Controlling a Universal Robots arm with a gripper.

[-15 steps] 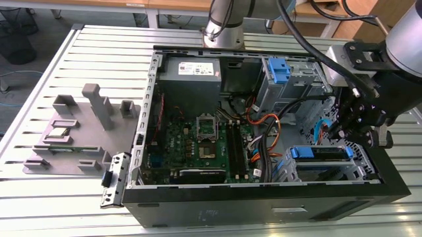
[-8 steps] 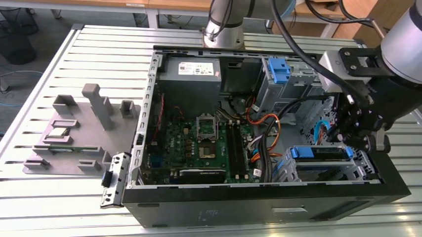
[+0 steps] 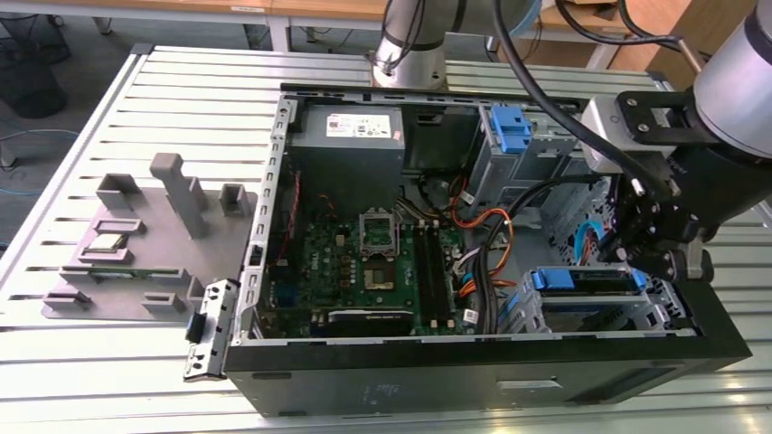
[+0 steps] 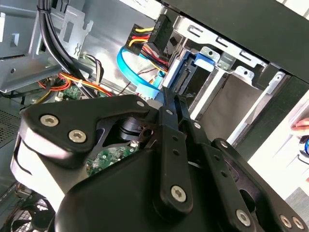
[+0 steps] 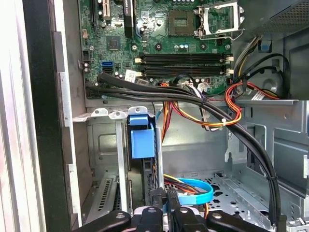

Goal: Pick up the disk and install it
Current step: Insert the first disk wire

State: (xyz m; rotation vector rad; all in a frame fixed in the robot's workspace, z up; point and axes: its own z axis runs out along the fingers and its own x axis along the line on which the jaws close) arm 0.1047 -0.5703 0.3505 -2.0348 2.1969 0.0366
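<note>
Exterior view: bright, diffuse overhead light. The slatted table (image 3: 108,99) glares pale, and shadows inside the tower case (image 3: 483,366) are soft. Second wrist view: the black gripper (image 4: 170,96) reads dark against blown-out white beyond the case. First wrist view: the motherboard (image 5: 183,53) is evenly lit.

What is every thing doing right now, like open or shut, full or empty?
Gripper, shut, holding nothing, close to the disk's bay.
Disk, sitting in its bay, not held.
Computer case, lying flat, side open.
Memory slots, empty.
</note>
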